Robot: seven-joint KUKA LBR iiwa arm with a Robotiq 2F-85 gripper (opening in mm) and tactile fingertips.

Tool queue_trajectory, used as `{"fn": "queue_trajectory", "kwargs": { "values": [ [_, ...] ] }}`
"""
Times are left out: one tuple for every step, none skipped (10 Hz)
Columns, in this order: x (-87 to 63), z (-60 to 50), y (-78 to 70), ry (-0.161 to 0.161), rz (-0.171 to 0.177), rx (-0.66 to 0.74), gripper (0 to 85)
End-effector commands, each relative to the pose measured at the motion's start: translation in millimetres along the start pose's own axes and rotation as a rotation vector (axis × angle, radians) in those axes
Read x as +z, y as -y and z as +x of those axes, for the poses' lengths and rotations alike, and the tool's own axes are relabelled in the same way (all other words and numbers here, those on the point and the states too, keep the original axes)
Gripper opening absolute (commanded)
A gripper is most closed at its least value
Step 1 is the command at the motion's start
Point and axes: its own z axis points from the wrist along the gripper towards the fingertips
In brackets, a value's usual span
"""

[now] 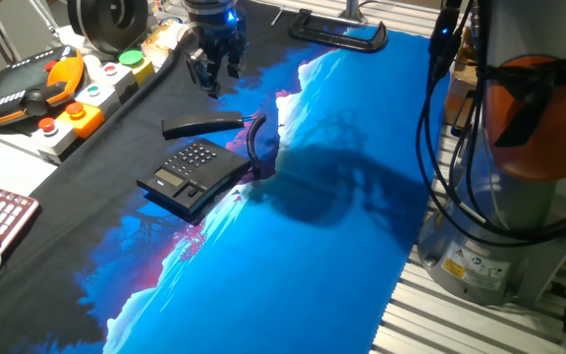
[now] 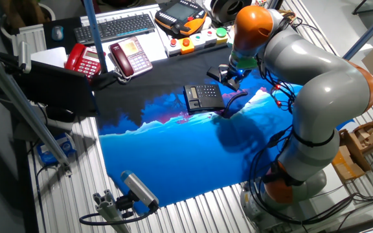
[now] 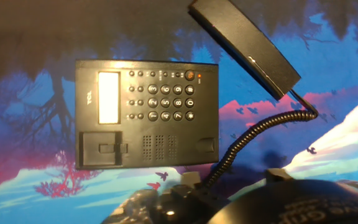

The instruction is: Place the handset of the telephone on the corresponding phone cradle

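Task barely begun: handset [image 1: 202,125] lies on the surface below the raised pincer [image 1: 214,77], off the phone cradle [image 3: 148,148] of the telephone [image 1: 192,176]. Pincer fingers apart, empty; grasp and placement remain.

Slim black plastic bar handset [image 3: 247,46]: smooth, semi-matt. Black wedge-shaped plastic desk phone [image 3: 146,115]: matt, w/ pale glossy display. Blue printed table mat [image 1: 322,246]: smooth, slight sheen.
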Motion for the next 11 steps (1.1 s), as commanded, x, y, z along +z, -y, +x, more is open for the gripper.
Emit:
{"fn": "queue_trajectory", "kwargs": {
  "values": [
    [0.1,-0.2,0.1,0.0,0.0,0.001,0.7],
    [0.3,-0.3,0.2,0.0,0.0,0.001,0.7],
    [0.5,-0.6,0.3,0.0,-0.003,0.001,0.7],
    [1.6,-1.9,0.4,0.0,-0.003,0.001,0.7],
    [2.7,-3.1,1.1,0.0,-0.004,-0.002,0.7],
    [2.9,-3.4,1.3,-0.001,-0.006,-0.002,0.7],
    [2.8,-3.3,1.3,-0.002,-0.006,-0.001,0.7],
    [2.9,-3.3,1.1,-0.002,-0.006,-0.001,0.7],
    [3.3,-3.7,0.9,-0.002,-0.006,-0.001,0.7],
    [4.3,-4.8,1.0,-0.002,-0.006,-0.001,0.7],
    [6.2,-6.2,1.5,-0.002,-0.006,-0.004,0.7]
  ]
}}
